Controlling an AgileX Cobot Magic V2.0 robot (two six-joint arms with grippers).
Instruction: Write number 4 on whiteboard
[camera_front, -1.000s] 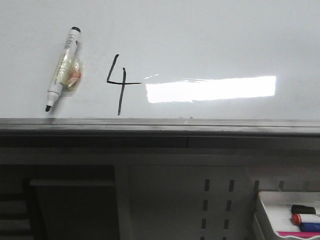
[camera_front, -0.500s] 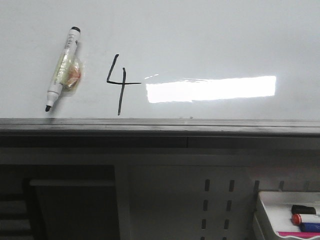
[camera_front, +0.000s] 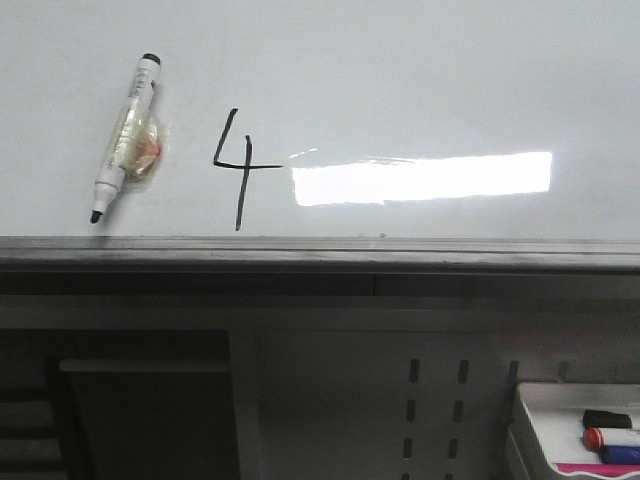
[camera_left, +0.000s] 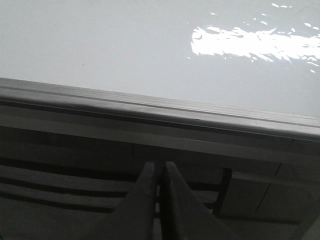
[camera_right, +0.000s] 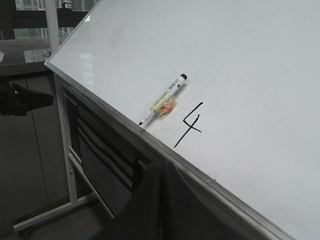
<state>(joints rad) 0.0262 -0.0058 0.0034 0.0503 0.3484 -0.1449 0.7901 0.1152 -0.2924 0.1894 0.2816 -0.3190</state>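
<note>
The whiteboard fills the upper half of the front view, with a bright light reflection and a grey edge rail. A black number 4 is drawn on it; it also shows in the right wrist view. A white marker with a black cap lies on the board left of the 4, also in the right wrist view. My left gripper is shut and empty, below the board's rail. My right gripper is shut and empty, below the rail. Neither gripper shows in the front view.
A small white tray with black, red and blue markers sits at the lower right. A dark slotted panel and shelf lie below the rail. The board's stand leg and wheel show in the right wrist view.
</note>
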